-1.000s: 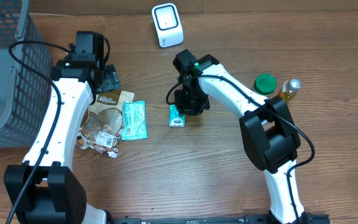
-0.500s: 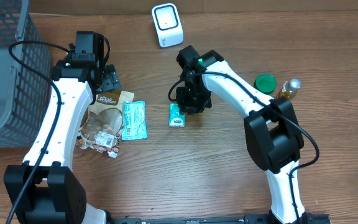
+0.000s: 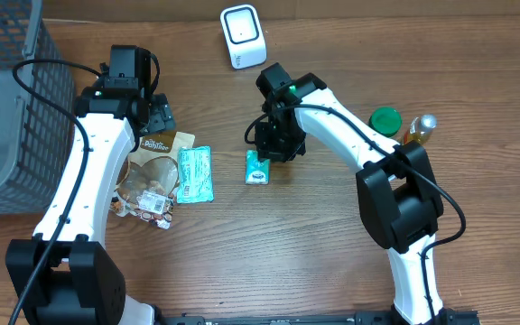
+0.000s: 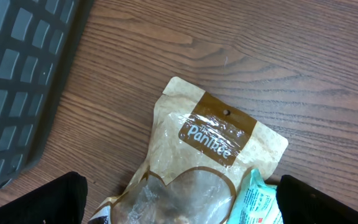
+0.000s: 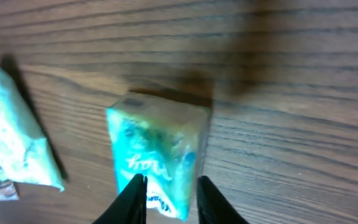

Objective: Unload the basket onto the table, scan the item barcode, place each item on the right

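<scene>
Overhead view: small teal box (image 3: 257,168) lies flat on the desk (image 3: 242,262) near the middle, well apart from the white scanner (image 3: 243,36) at the far edge. Right end effector (image 3: 273,143) is over the box's far end; cannot tell if it touches the box. Right wrist view shows its fingers (image 5: 135,202) only narrowly apart, released, nothing clamped between them. The blurred box lies on the wood beneath and is wider than the gap. Left end effector (image 3: 157,116) is spread wide, grasping nothing, hanging over the top end of a brown snack pouch (image 4: 219,134) with a clear window. Left wrist view has both its finger tips at the bottom corners, pouch below. Teal packet (image 3: 194,173) lies just beside the pouch on its right, near the box but apart from it. Other wrappers (image 3: 152,206) lie at the pouch's near end. Grey basket (image 3: 7,99) stands at the desk's left edge. Green lid (image 3: 385,120) and a bottle (image 3: 420,129) of yellow liquid stand just beside each other on the right.
</scene>
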Controlling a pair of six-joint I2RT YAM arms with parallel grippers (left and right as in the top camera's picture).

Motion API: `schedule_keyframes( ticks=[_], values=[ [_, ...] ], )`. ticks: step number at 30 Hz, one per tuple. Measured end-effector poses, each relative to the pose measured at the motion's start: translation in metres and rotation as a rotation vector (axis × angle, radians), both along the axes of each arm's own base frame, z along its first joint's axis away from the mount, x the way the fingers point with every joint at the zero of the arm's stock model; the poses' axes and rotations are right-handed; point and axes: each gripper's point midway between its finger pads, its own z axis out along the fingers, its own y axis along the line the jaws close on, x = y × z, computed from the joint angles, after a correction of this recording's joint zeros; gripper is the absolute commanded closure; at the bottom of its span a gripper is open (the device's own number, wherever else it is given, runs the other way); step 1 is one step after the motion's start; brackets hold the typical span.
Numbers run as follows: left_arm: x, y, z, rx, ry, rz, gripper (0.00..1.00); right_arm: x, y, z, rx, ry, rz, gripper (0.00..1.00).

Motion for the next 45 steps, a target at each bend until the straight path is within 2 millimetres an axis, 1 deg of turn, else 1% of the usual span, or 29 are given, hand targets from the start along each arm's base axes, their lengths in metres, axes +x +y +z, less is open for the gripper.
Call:
schedule_keyframes(
  ticks=[3,11,22,32,35,40,45],
  values=[
    [0.000,0.000,0.000,0.000,0.000,0.000,0.00,-0.002,-0.004,-0.003,-0.024,0.007,-0.017,0.80],
    [0.000,0.000,0.000,0.000,0.000,0.000,0.00,-0.005,-0.010,-0.004,-0.054,0.023,-0.032,0.78],
    [0.000,0.000,0.000,0.000,0.000,0.000,0.00,-0.011,-0.002,-0.005,-0.059,0.021,-0.010,0.77],
    [0.000,0.000,0.000,0.000,0.000,0.000,0.00,-0.010,-0.001,-0.005,-0.055,0.015,-0.017,0.78],
    [0.000,0.000,0.000,0.000,0.000,0.000,0.00,-0.009,0.000,-0.010,-0.051,0.010,-0.021,0.78],
    [0.000,0.000,0.000,0.000,0.000,0.000,0.00,-0.015,-0.004,-0.026,-0.057,0.022,-0.028,0.80],
    [0.000,0.000,0.000,0.000,0.000,0.000,0.01,-0.009,0.003,-0.027,-0.007,-0.030,-0.031,0.85]
  ],
)
